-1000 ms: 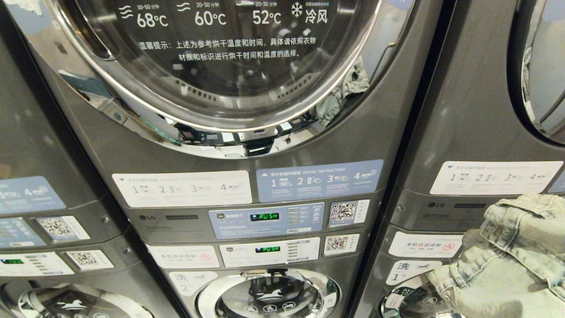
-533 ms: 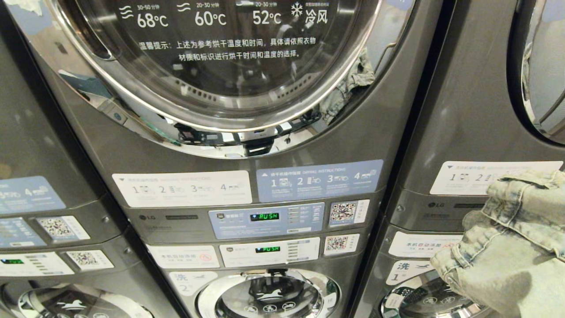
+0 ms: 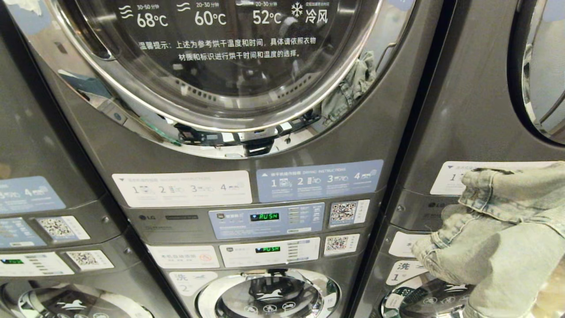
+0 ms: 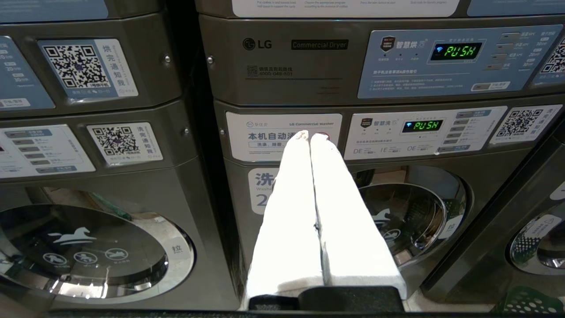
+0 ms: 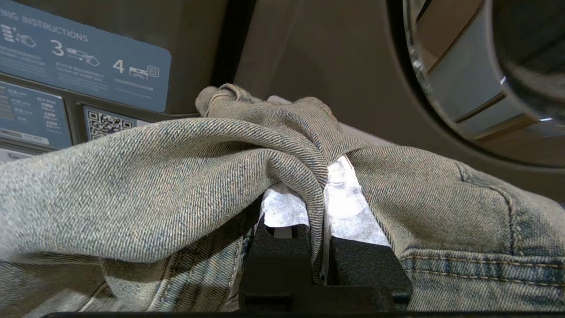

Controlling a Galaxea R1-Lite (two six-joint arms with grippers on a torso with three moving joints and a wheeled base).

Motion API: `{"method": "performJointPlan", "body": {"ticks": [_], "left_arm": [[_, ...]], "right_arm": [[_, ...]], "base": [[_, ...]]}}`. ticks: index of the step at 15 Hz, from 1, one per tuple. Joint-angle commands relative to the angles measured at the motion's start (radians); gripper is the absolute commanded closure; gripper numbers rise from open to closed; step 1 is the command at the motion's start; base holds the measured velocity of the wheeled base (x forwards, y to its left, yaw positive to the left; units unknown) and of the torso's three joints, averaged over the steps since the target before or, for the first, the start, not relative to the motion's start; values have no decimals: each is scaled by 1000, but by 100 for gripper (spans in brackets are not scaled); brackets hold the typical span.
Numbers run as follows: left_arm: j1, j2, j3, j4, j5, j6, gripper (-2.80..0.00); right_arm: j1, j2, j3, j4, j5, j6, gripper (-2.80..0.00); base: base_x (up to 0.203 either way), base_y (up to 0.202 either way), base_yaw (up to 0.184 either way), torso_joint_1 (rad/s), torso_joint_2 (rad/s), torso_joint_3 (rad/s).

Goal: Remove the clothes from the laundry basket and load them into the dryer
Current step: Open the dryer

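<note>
The right gripper (image 5: 318,221) fingers (image 5: 348,207) are clenched on a fold of the denim garment (image 3: 499,238), which hangs below and right of the dryer door (image 3: 212,66). The door appears closed; the garment must travel up and left to reach it. The left gripper (image 4: 309,137), fingers pressed together and empty, points at the washer panel beneath that door.

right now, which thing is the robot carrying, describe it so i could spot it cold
Start at the stacked grey machine with the big round glass door printed with temperatures. Look low on its right, before the neighbouring machine: a bunched, pale, faded denim garment hangs there, pinched in the right claw. It is the only soft fabric thing among hard metal panels and stickers.
</note>
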Motion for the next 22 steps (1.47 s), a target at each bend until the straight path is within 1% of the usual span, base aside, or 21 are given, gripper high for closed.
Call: {"method": "performJointPlan", "body": {"ticks": [1,5,7,8,10,11,12,14,15,17,18,21,22], "left_arm": [[0,0,0,0,0,0,0],[1,0,0,0,0,2,0],[0,0,0,-1,3,14,0],[0,0,-25,-1,5,31,0],[0,31,-171,23,8,84,0],[0,80,-269,36,12,111,0],[1,162,-353,43,20,137,0],[1,363,-522,50,39,192,0],[1,466,-596,51,50,214,0],[1,632,-700,48,71,258,0],[1,702,-747,44,94,298,0],[0,848,-873,36,185,457,0],[-1,880,-904,34,200,484,0]], "right_arm": [[0,66,5,3,0,22,0],[0,115,54,3,-9,26,0],[1,121,95,3,-9,4,0],[1,131,111,3,-9,-20,0],[2,162,123,-2,-3,-37,0],[5,185,116,-3,-3,-43,0],[7,194,100,-5,-8,-56,0],[7,187,119,-5,-6,-87,0],[7,173,118,-5,-7,-85,0],[7,150,118,-5,-8,-93,0],[7,150,109,-5,-7,-98,0],[7,150,118,-15,-10,-98,0],[7,151,119,-25,-10,-98,0]], "base": [[0,0,0,0,0,0],[0,0,0,0,0,0],[0,0,0,0,0,0],[0,0,0,0,0,0],[0,0,0,0,0,0],[0,0,0,0,0,0],[0,0,0,0,0,0],[0,0,0,0,0,0],[0,0,0,0,0,0],[0,0,0,0,0,0],[0,0,0,0,0,0],[0,0,0,0,0,0],[0,0,0,0,0,0]]}}
